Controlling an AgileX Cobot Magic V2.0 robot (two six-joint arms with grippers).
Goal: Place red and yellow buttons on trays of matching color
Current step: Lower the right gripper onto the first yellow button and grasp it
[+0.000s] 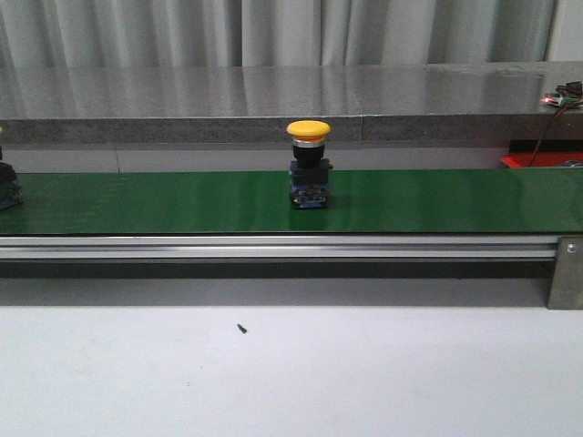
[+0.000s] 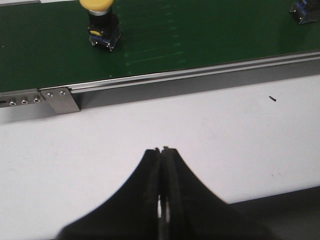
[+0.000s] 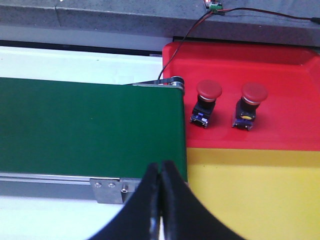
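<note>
A yellow button [image 1: 309, 164] stands upright on the middle of the green belt [image 1: 182, 200]; only its blue base [image 2: 305, 10] shows in the left wrist view. A second yellow-capped button [image 2: 100, 25] stands near the belt's left end, cut off at the front view's edge [image 1: 7, 187]. Two red buttons [image 3: 207, 102] [image 3: 248, 105] stand side by side on the red tray [image 3: 280, 65]. The yellow tray [image 3: 260, 195] beside it holds nothing in view. My left gripper [image 2: 161, 150] is shut and empty over the white table. My right gripper [image 3: 160, 165] is shut and empty above the belt's right end.
The belt's metal rail [image 1: 273, 246] runs along its near side, with brackets at both ends [image 2: 60, 100] [image 3: 107, 187]. A grey ledge [image 1: 273, 127] lies behind the belt. A black cable [image 3: 185, 35] and a small circuit board [image 1: 565, 94] sit at the back right.
</note>
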